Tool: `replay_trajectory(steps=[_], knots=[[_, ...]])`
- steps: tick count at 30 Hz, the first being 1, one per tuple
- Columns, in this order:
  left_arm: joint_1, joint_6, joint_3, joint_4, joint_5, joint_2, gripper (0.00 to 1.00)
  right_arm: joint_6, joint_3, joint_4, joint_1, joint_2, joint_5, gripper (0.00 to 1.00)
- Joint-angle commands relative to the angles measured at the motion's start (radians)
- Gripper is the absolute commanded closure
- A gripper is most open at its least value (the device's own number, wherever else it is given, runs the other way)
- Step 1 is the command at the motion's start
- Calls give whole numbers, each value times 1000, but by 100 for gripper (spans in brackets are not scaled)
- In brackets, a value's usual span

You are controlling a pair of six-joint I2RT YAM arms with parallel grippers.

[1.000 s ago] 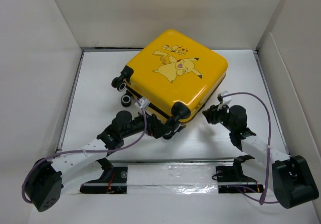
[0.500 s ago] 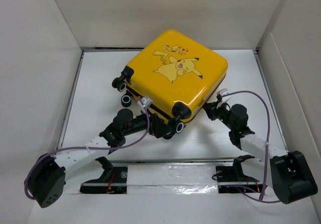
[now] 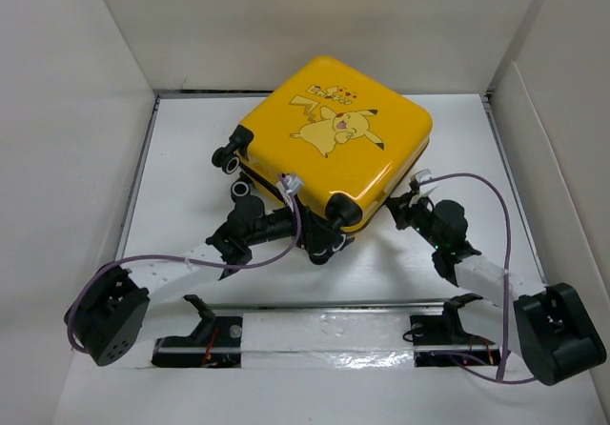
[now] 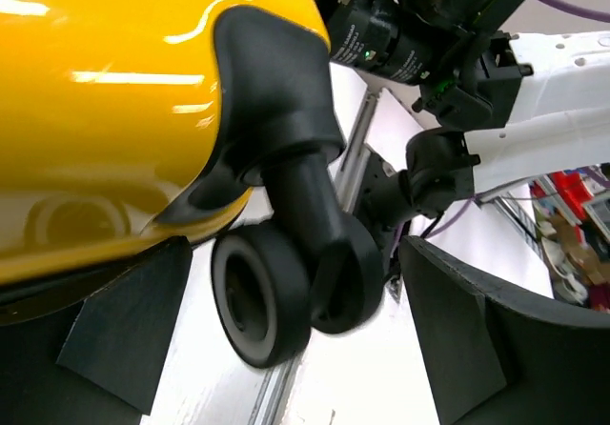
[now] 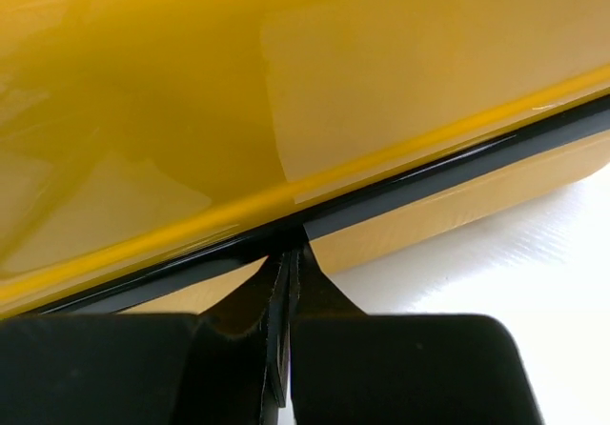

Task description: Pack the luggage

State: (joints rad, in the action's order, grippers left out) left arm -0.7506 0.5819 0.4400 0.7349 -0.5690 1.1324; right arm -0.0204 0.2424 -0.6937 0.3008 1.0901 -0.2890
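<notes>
The luggage (image 3: 334,139) is a yellow hard-shell suitcase with a Pikachu print, lying shut and flat on the white table. My left gripper (image 3: 324,244) is open at its near corner, with a black wheel (image 4: 286,292) between the two fingers, which stand apart from it. My right gripper (image 3: 398,213) is at the suitcase's right side, shut on a thin black zipper pull (image 5: 279,330) at the black zipper line (image 5: 429,192). The yellow shell (image 5: 286,82) fills the right wrist view.
Two more black wheels (image 3: 233,161) stick out at the suitcase's left corner. White walls enclose the table on the left (image 3: 67,158), back and right (image 3: 562,158). A metal rail (image 3: 324,303) runs along the near edge by the arm bases.
My left arm has swung right and forward, bringing its gripper around the near-corner wheel. My right gripper has shifted slightly toward the suitcase's side.
</notes>
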Motion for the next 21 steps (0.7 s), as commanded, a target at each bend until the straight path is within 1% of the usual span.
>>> replay_trajectory(steps=[1, 2, 3, 4, 5, 6, 7, 8, 9, 10, 11, 12, 13, 15, 16, 17, 18, 19, 20, 21], knots=[[-29, 21, 83, 136, -58, 44, 11, -52, -9, -14, 93, -77, 54, 100], [-38, 21, 97, 147, -52, 52, 12, -62, -12, 58, 122, -100, 76, 100], [-38, 27, 109, 158, -39, 58, 13, -67, -12, 101, 182, -145, 117, 100], [-38, 35, 130, 168, -32, 69, 16, -69, -11, 141, 213, -169, 132, 100], [-38, 39, 144, 179, -25, 72, 18, -75, 0, 233, 246, -192, 149, 100], [-38, 35, 161, 169, 3, 76, 19, -81, 4, 275, 315, -240, 181, 100], [-38, 33, 196, 159, 15, 82, 22, -87, 11, 308, 351, -260, 194, 100], [-38, 33, 213, 156, 20, 89, 23, -104, 23, 377, 386, -281, 208, 100], [-38, 32, 229, 155, 30, 93, 25, -116, 28, 404, 421, -297, 233, 100], [-38, 33, 261, 152, 34, 104, 27, -131, 29, 433, 489, -323, 244, 100], [-38, 35, 275, 146, 38, 109, 28, -165, 31, 434, 523, -331, 249, 100], [-38, 33, 287, 140, 53, 115, 29, -182, 29, 431, 558, -334, 255, 100], [-38, 33, 302, 136, 64, 121, 32, -205, 28, 398, 633, -325, 260, 100], [-38, 32, 316, 129, 101, 128, 35, -262, 24, 346, 713, -294, 284, 100], [-38, 29, 333, 118, 113, 138, 41, -280, 29, 288, 753, -273, 324, 100], [-38, 29, 344, 97, 124, 144, 44, -306, 31, 251, 832, -216, 353, 100], [-38, 33, 351, 92, 144, 150, 46, -315, 38, 214, 868, -182, 423, 100], [-38, 35, 364, 93, 152, 164, 50, -323, 55, 119, 900, -146, 462, 100], [-38, 38, 373, 89, 162, 171, 52, -332, 60, 55, 952, -66, 543, 100], [-38, 59, 384, 77, 170, 185, 56, -329, 61, -26, 972, -23, 582, 100]])
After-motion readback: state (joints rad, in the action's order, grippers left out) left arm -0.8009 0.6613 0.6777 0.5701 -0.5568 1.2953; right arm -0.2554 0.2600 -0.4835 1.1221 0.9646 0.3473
